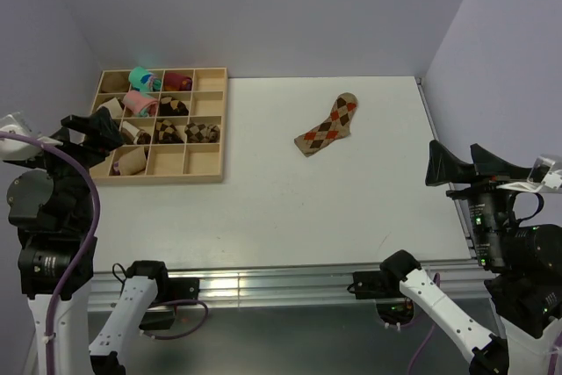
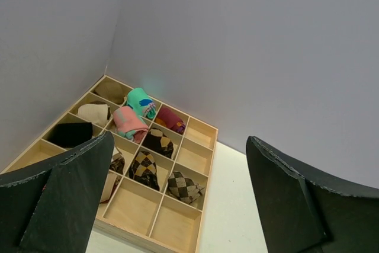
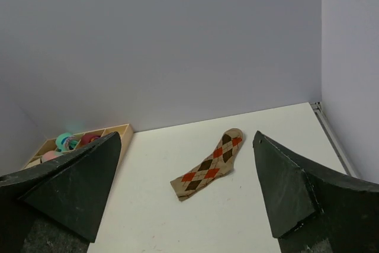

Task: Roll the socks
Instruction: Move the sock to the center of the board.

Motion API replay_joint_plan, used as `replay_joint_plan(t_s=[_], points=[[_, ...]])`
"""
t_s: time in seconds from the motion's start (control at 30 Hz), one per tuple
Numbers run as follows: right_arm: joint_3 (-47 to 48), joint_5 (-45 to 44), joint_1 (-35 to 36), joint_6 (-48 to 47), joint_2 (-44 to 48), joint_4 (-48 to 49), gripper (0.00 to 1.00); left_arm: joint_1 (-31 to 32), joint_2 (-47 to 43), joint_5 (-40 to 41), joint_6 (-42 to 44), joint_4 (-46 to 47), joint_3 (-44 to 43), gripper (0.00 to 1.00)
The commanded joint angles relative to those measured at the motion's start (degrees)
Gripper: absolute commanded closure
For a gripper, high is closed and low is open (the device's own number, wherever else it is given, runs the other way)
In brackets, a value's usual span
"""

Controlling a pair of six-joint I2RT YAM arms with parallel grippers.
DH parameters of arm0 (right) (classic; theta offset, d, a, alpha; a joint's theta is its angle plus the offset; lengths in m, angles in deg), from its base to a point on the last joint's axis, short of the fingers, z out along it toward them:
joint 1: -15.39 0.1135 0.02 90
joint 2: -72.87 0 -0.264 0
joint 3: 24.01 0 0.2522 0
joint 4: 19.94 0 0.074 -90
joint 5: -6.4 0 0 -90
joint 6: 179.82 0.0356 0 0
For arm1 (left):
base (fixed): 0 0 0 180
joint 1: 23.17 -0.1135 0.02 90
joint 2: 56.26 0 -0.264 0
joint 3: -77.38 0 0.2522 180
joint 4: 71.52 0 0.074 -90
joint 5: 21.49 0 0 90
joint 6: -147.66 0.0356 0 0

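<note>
Tan argyle sock (image 1: 328,126) flat, unrolled; tray (image 1: 176,179) partly behind left pincer (image 2: 179,138), right pincer (image 3: 186,135), both apart.

From above, the left gripper (image 1: 92,133) covered the near left compartments of the wooden tray (image 1: 204,162), so the rolls (image 1: 132,133) there showed only in part. In the left wrist view its fingers (image 2: 65,199) ran off the near edge, and the left one hid the tray's near left corner. In the right wrist view the right gripper (image 3: 187,137) had its left finger across most of the tray, with only the far side peeking out. Whether the sock (image 1: 327,125) was one layer or two stacked could not be told. Both arms (image 1: 127,309) were cut off at the top view's near edge.
</note>
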Motion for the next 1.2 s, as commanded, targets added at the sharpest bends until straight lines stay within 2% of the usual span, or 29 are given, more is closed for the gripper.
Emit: replay_joint_plan(t_s=[0.0, 0.17, 0.4, 0.47, 0.6, 0.8, 1.03, 1.17], points=[[0.3, 0.7, 0.4, 0.5, -1.6, 1.9, 0.00, 0.1, 1.0, -0.6, -1.8, 1.2, 1.4, 0.01], [0.4, 3.2, 0.4, 4.9, -5.0, 0.6, 0.00, 0.1, 1.8, -0.9, -3.1, -1.2, 4.4, 0.01], [-0.2, 13.7, 0.4, 9.7, -14.9, 2.9, 0.00, 0.1, 1.4, -3.3, -5.6, -4.1, 10.7, 0.00], [0.2, 16.6, 0.4, 11.8, -19.9, 3.9, 0.00, 0.1, 1.0, -5.2, -6.4, -3.7, 13.2, 0.00], [1.3, 15.1, 0.4, 18.4, -29.8, 4.4, 0.00, 0.2, 0.8, -8.0, -7.3, -3.5, 16.1, 0.00], [4.2, 16.6, -0.8, 23.8, -48.3, 5.7, 0.00, 1.3, -1.0, -7.2, -7.4, -5.2, 18.2, 0.00], [7.1, 29.7, -6.5, 27.5, -71.3, 11.9, 0.14, 3.8, -2.4, -4.5, -6.1, -8.3, 17.6, 0.00], [13.0, 31.6, -6.6, 25.3, -82.2, 12.1, 0.19, 4.6, -3.4, -4.0, -6.1, -10.3, 17.6, 0.00]])
